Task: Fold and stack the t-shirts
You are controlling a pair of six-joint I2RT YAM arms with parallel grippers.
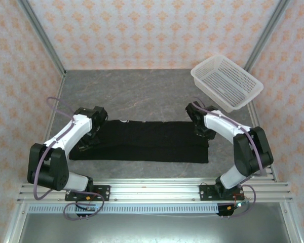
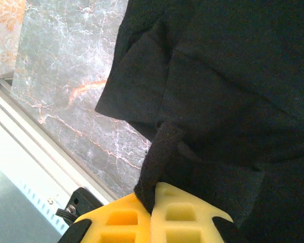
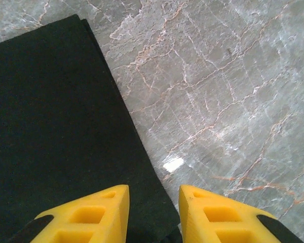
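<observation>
The t-shirt (image 1: 142,140) lay folded in a long strip across the near half of the desk (image 1: 142,96). The left tool (image 2: 153,196), pressed together, pinched a fold at its left end. The right tool (image 3: 153,195) stood spread over its right edge, apparently gripping nothing.

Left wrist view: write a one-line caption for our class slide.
Left fingers pinch a fold of the black t-shirt lying on the grey marbled table.

A robot test booth (lab-like): wallpapered panels (image 1: 157,30), aluminium rails (image 1: 152,191), marble-look tabletop (image 1: 142,96).
</observation>
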